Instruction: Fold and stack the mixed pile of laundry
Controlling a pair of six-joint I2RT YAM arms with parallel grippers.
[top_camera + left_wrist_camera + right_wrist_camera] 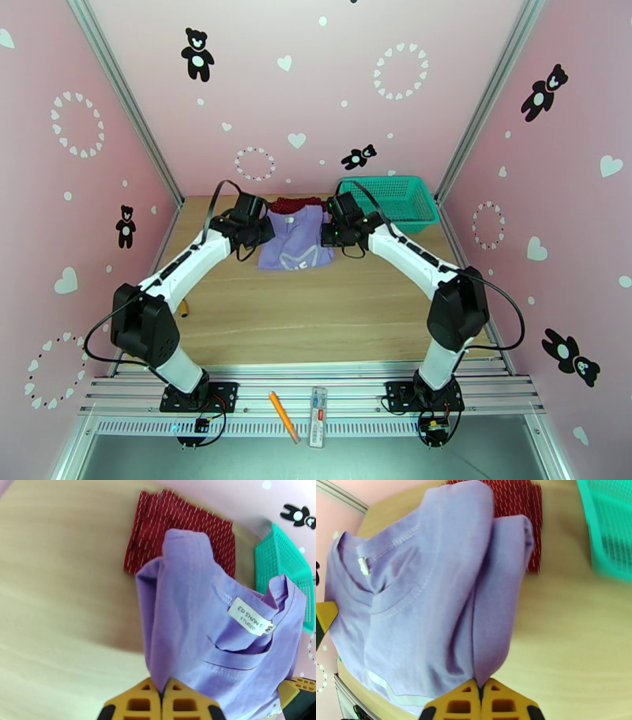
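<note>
A lavender-purple T-shirt (296,241) with a pale print hangs stretched between my two grippers near the table's far edge. My left gripper (161,695) is shut on the shirt's (189,638) left shoulder edge, its white neck label facing up. My right gripper (481,693) is shut on the shirt's (422,598) right edge. Behind the shirt lies the dark red cloth (294,204), folded flat on the table; its pale dashes show in the left wrist view (177,523) and in the right wrist view (517,499). In the top view the left gripper (265,231) and right gripper (325,234) flank the shirt.
A teal mesh basket (393,200) stands at the far right of the wooden table (316,316). A pencil (283,416) and a small white strip (317,416) lie on the metal rail between the arm bases. Pink walls enclose the table.
</note>
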